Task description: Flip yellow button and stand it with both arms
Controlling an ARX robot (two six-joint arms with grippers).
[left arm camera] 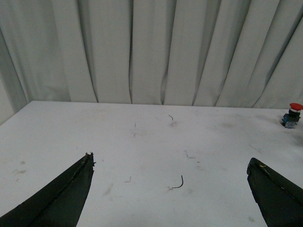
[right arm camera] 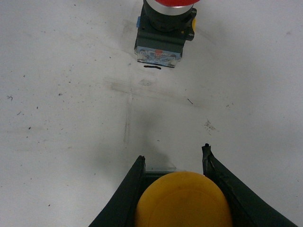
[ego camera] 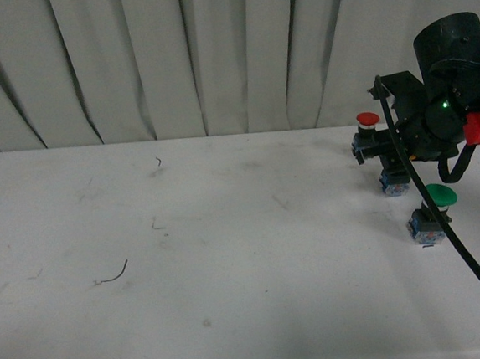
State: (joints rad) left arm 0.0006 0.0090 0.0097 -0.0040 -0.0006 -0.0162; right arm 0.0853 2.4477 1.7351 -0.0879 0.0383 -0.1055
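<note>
In the right wrist view my right gripper [right arm camera: 174, 158] is shut on the yellow button [right arm camera: 182, 201]. Its round yellow cap fills the space between the two black fingers and faces the camera. In the front view the right gripper [ego camera: 393, 166] is low over the table at the far right. Only the button's blue-and-black base [ego camera: 394, 184] shows beneath it. My left gripper [left arm camera: 170, 160] is open and empty above bare table, far from the button. The left arm is out of the front view.
A red-capped button [ego camera: 368, 120] stands just behind the right gripper; it also shows in the right wrist view [right arm camera: 161, 33] and in the left wrist view [left arm camera: 293, 113]. A green-capped button [ego camera: 441, 196] stands in front of the gripper. A curtain hangs behind the white table [ego camera: 186, 235].
</note>
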